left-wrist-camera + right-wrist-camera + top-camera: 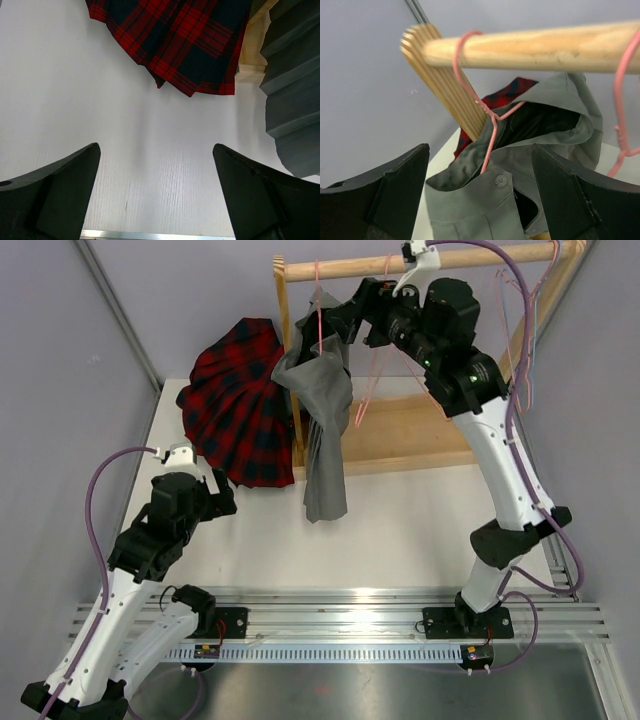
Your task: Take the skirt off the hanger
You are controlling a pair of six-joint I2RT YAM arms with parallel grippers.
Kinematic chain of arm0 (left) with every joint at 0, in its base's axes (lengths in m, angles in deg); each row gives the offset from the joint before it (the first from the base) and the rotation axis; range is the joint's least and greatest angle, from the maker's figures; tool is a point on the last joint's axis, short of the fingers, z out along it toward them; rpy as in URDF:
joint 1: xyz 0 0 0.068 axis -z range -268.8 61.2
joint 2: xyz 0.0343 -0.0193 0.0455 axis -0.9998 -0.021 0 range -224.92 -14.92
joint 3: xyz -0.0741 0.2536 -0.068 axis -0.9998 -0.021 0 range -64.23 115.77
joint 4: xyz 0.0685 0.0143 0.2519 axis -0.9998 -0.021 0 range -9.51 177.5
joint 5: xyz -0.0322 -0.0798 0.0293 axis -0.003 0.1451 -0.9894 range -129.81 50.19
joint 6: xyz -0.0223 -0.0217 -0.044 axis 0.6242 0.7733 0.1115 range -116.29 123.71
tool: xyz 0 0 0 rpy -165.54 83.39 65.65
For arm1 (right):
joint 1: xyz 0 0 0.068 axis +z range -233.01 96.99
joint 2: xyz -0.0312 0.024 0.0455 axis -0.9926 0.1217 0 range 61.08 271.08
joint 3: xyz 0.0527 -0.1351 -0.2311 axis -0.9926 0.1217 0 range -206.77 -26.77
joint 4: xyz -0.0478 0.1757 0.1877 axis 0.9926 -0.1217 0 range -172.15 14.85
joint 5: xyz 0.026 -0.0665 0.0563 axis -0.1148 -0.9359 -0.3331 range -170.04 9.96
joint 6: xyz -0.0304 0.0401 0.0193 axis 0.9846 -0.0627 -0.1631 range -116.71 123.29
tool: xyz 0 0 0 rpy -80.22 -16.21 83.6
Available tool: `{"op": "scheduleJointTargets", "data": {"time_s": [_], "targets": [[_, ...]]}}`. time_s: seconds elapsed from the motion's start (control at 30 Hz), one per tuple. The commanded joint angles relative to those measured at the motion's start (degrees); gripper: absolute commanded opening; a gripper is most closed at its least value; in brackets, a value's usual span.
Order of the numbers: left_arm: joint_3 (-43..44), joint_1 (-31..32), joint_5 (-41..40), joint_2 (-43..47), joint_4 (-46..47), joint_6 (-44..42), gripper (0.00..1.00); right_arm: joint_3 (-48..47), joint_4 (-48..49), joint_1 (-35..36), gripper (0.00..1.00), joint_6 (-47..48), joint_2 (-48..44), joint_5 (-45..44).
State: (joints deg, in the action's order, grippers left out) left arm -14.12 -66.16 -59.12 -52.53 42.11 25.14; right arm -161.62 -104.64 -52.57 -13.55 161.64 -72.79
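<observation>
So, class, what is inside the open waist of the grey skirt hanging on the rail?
A pink hanger runs down into the grey skirt; cloth covers its lower part, and the rest inside is too dark.

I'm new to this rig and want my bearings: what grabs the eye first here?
The red-and-navy tartan skirt leaps out, hanging fanned out above the table at the left end of the wooden rack. Right of it a grey pleated garment hangs from a pink hanger hooked over the top bar, with the right claw open just in front.
</observation>
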Motion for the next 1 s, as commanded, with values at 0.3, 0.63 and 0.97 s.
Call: {"op": "scheduleJointTargets", "data": {"time_s": [0.3,0.63,0.97], "targets": [[-0.5,0.2,2.2,0.1,2.4,-0.3,0.99,-3.1,1.6,1.8,0.85,-2.1,8.8,0.5],[-0.7,0.2,3.0,-0.1,2.5,-0.4,0.99,-6.6,3.1,1.9,0.49,-3.9,13.6,-1.4],[-0.8,0.9,3.1,-0.2,2.5,-0.4,0.99,-7.8,5.1,2.2,0.00,-5.6,15.1,-2.2]]}}
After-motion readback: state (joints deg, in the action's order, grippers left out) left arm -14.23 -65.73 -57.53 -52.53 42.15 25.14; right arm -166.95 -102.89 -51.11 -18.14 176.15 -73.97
